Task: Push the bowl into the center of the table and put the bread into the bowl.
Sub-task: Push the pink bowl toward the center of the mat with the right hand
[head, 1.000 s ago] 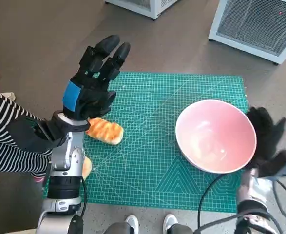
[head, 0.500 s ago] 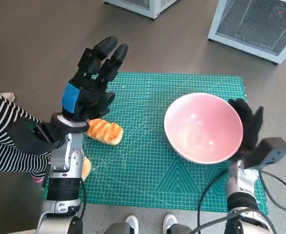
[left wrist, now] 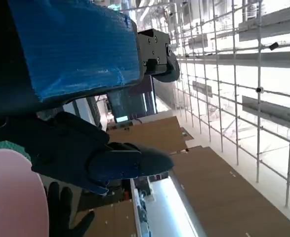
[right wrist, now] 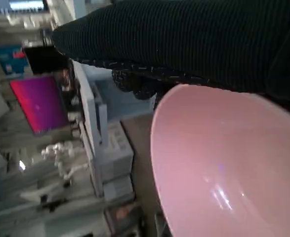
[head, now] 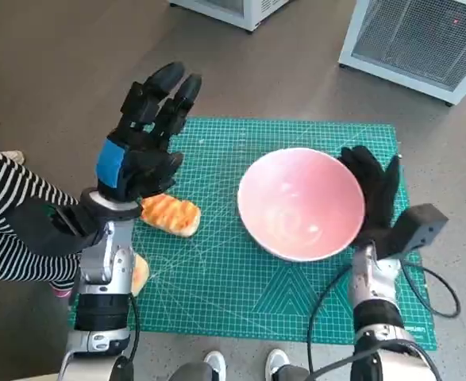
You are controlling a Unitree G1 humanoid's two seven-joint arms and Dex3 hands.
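Note:
A pink bowl [head: 300, 202] sits tilted on the green cutting mat [head: 240, 302], right of the mat's middle. My right hand [head: 373, 190] in its black glove presses flat against the bowl's right rim with its fingers apart. That same bowl [right wrist: 228, 163] fills the right wrist view under the glove [right wrist: 194, 39]. A grilled bread roll [head: 169, 213] lies on the mat's left part. My left hand [head: 141, 139] hovers raised above the bread, fingers extended and empty. In the left wrist view the bowl's edge [left wrist: 14, 197] shows beside the left hand [left wrist: 80, 89].
A second bread piece [head: 140, 274] lies at the mat's left edge, partly hidden by my left forearm. A person's striped sleeve [head: 6, 230] reaches in at the left. Shoes [head: 217, 363] show at the near edge. White cabinets [head: 411, 36] stand on the floor beyond.
My right hand has pushed the bowl leftward across the mat toward its middle. The left hand has stayed raised over the bread.

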